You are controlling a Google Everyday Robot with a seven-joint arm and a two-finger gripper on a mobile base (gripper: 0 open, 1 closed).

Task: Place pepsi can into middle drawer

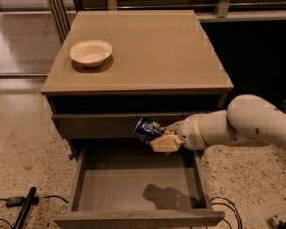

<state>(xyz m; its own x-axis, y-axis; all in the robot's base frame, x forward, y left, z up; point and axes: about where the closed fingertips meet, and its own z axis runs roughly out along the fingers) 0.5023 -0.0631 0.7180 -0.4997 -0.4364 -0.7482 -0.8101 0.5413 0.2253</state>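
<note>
Looking like an office or lab floor: speckled terrazzo floor (19,128), cables (225,207) trailing loose, metal-framed partition (57,8) standing behind the cabinet (152,51). The gripper (158,135) is hovering over the open middle drawer (114,190), clutching the pepsi can (146,128).

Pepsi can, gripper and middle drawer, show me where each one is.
pepsi can (146,128): camera view, on its blue side wall.
gripper (158,135): camera view, between its fingertips, shut on the can above the open drawer.
middle drawer (128,187): camera view, on its bare floor.
</note>
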